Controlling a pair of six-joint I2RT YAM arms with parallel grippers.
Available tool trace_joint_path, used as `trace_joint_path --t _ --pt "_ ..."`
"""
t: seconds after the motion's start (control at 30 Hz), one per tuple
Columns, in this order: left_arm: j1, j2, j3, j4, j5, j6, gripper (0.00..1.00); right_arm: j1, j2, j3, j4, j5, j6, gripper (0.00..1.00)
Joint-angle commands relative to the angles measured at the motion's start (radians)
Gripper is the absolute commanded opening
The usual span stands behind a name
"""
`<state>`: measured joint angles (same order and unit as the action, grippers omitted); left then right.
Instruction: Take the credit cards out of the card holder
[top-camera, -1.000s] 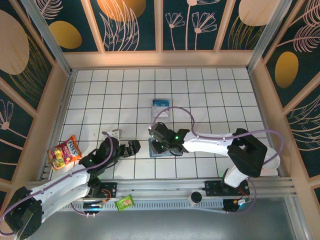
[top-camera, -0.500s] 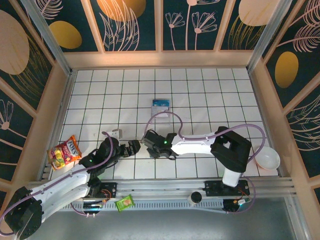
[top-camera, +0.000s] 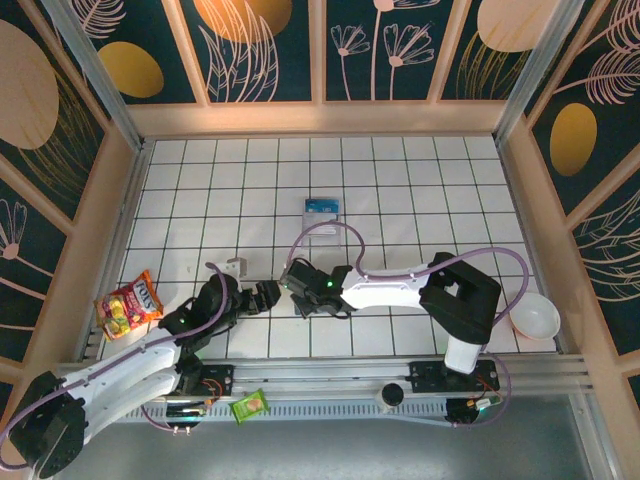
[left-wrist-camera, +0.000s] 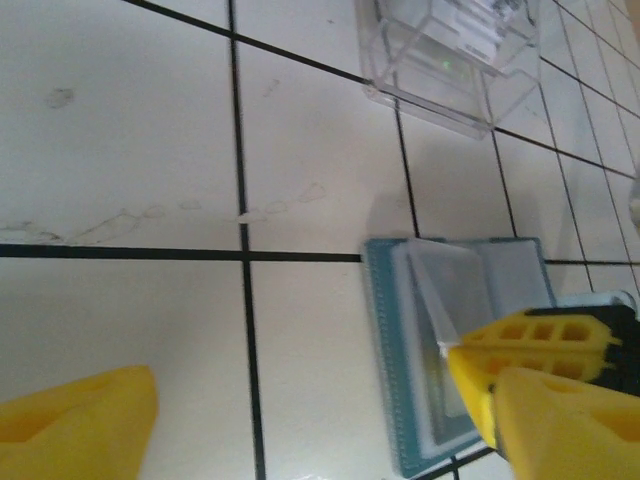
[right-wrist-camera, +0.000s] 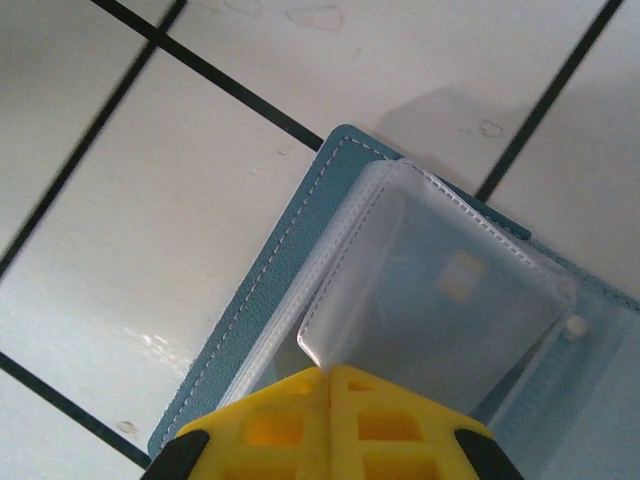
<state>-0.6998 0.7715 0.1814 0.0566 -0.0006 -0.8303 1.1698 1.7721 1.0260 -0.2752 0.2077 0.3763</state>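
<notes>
The teal card holder (right-wrist-camera: 262, 300) lies open on the white tiles. Its clear inner sleeve (right-wrist-camera: 400, 320) is lifted at one corner, and a credit card (right-wrist-camera: 470, 290) with a pale chip shows through the plastic. My right gripper (right-wrist-camera: 328, 378) is shut on that sleeve corner. In the top view the right gripper (top-camera: 295, 284) sits over the holder and hides most of it. My left gripper (left-wrist-camera: 320, 440) hovers open just left of the card holder (left-wrist-camera: 395, 400), with the right gripper's yellow fingers (left-wrist-camera: 535, 345) beside its right finger. The left gripper (top-camera: 266, 295) is empty.
A clear plastic case (top-camera: 322, 215) with a blue-and-white insert lies farther back, also seen as the clear case (left-wrist-camera: 450, 55). A snack bag (top-camera: 128, 303) lies at the left edge and a white bowl (top-camera: 535, 318) at the right. A small white object (top-camera: 233, 268) sits beside the left arm.
The right arm came down over the card holder, and its jaws closed on the sleeve corner. The left arm has stayed where it was.
</notes>
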Motion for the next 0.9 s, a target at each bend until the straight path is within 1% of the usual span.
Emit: trace_joint_path --t 0.0,0.1,0.2,0.27,0.37,0.47,0.6,0.87 --pt "0.004 0.030 0.014 0.083 0.069 0.012 0.70 -0.020 -0.036 0.008 0.091 -0.052 0.027 0.00" --pt "0.002 0.087 0.025 0.142 0.122 0.007 0.50 -0.031 -0.048 -0.004 0.135 -0.092 0.030 0.00" --pt "0.003 0.150 0.018 0.230 0.177 -0.019 0.32 -0.039 -0.056 -0.021 0.161 -0.105 0.036 0.00" --pt "0.001 0.191 0.016 0.276 0.206 -0.025 0.22 -0.043 -0.071 -0.046 0.191 -0.117 0.041 0.00" --pt "-0.003 0.240 0.021 0.314 0.228 -0.026 0.12 -0.050 -0.097 -0.082 0.239 -0.149 0.046 0.00" --pt "-0.007 0.280 0.028 0.344 0.239 -0.026 0.06 -0.053 -0.110 -0.101 0.254 -0.167 0.042 0.00" --pt "-0.019 0.341 0.044 0.365 0.237 -0.025 0.01 -0.062 -0.120 -0.123 0.275 -0.186 0.047 0.00" --pt "-0.067 0.470 0.074 0.395 0.232 -0.032 0.00 -0.064 -0.114 -0.133 0.289 -0.186 0.061 0.00"
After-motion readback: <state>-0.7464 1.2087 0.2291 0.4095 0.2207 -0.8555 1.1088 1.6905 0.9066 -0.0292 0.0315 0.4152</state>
